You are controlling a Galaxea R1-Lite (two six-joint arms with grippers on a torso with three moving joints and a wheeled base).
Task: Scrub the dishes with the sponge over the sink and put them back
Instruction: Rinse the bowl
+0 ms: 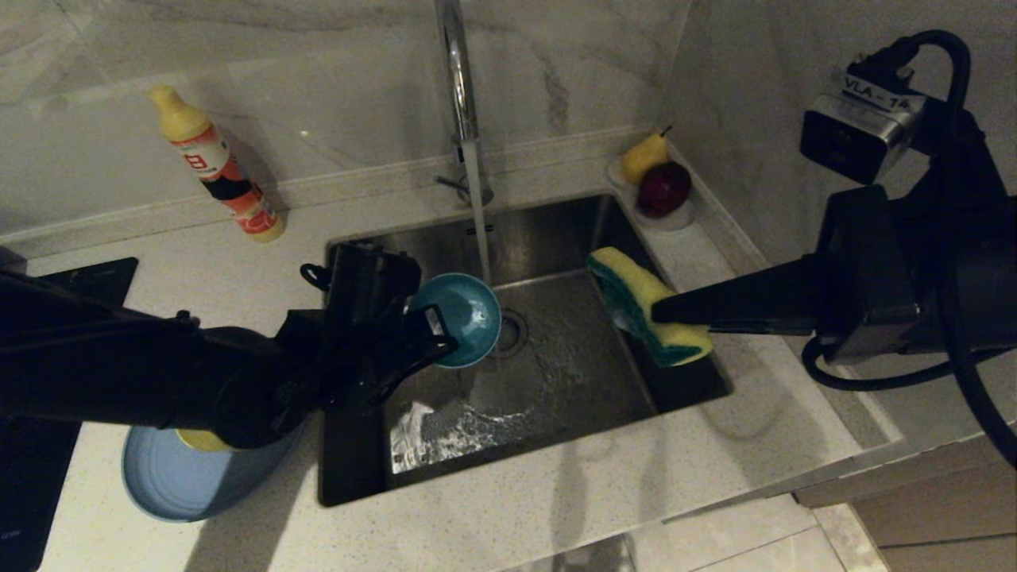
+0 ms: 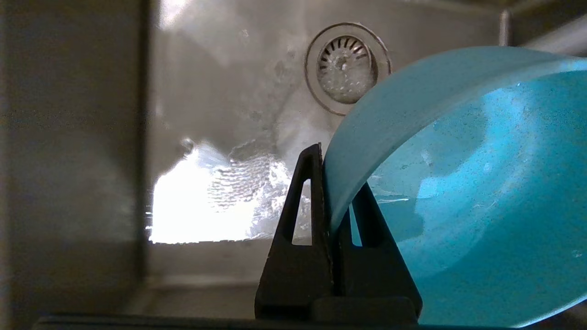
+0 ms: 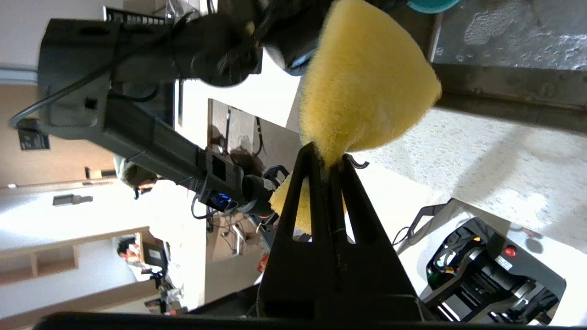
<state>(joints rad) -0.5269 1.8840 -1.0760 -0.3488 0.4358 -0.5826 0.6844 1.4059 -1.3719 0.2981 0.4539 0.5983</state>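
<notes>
Teal bowl [image 1: 459, 316] pinched by its rim in the closed fingers of the left gripper [image 1: 433, 338], hanging tilted over the sink [image 1: 556, 373] with the drain [image 2: 346, 68] just beyond the fingertips and the faucet [image 1: 459, 87] stream falling close beside the rim. Sponge [image 1: 647, 306] squeezed tight in the shut fingers of the right gripper [image 1: 663, 310], poking out past the fingertips above the sink's far side, well apart from the bowl. Yellow bowl [image 1: 199, 439] and blue plate [image 1: 179, 485] stacked on the desk [image 1: 556, 508] behind the left fingers, mostly hidden under the arm. Soap bottle [image 1: 216, 165] and fruit dish [image 1: 663, 210] out of the way.

Best done, by the look of it: bowl turned so its open face meets the sponge, sponge brought across until touching the inside wall, then rubbed in short circles while the rim grip stays firm. Thin, wet rim likely to slip under hard sideways pressure, so gentle strokes, kept over the sink.
</notes>
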